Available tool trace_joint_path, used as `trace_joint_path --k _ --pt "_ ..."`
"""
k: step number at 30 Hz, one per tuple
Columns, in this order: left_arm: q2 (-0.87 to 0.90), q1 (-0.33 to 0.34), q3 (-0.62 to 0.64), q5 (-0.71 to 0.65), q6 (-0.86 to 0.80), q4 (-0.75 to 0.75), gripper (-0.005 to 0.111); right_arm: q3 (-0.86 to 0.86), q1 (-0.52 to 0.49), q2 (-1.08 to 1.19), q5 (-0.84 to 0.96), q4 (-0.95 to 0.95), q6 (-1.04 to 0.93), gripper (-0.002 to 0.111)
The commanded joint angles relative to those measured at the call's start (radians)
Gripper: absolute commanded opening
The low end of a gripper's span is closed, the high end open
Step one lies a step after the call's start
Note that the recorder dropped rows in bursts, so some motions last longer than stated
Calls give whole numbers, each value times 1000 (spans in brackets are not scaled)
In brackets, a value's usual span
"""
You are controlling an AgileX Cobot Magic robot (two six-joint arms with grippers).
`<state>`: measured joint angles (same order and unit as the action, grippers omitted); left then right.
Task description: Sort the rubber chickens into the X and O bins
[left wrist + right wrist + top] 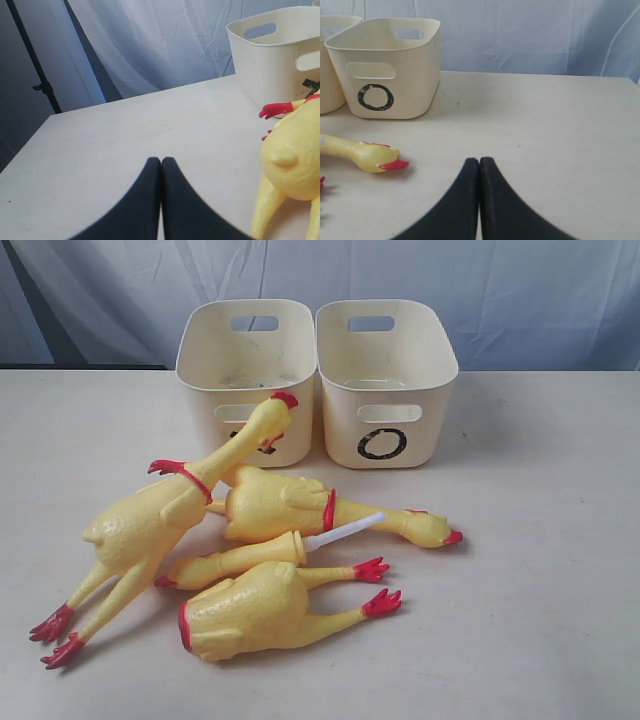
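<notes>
rubber chickens (262, 508) lie heaped before the bins, unsorted; left end effector (161, 162) and right end effector (479, 162) sit closed, empty.

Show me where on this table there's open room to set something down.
The widest bare table lies right of the O bin and the chicken pile. A narrower strip runs along the near edge below the pile, and another left of the second bin. It's crowded middle-left, where four chicken pieces overlap just in front of the bins.
</notes>
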<state>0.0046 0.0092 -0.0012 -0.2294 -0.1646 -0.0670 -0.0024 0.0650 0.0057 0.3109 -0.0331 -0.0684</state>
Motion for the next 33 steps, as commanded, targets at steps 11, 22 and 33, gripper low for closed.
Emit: trace_joint_path --k 11,22,33 --pt "-5 -3 1 25 -4 -41 0 2 -5 -6 -7 -2 -1 -1" --pt "-5 -3 1 108 -4 17 0 2 -5 -6 -7 -2 -1 -1" --pt "-5 -3 1 257 11 493 0 2 -5 -6 -7 -2 -1 -1"
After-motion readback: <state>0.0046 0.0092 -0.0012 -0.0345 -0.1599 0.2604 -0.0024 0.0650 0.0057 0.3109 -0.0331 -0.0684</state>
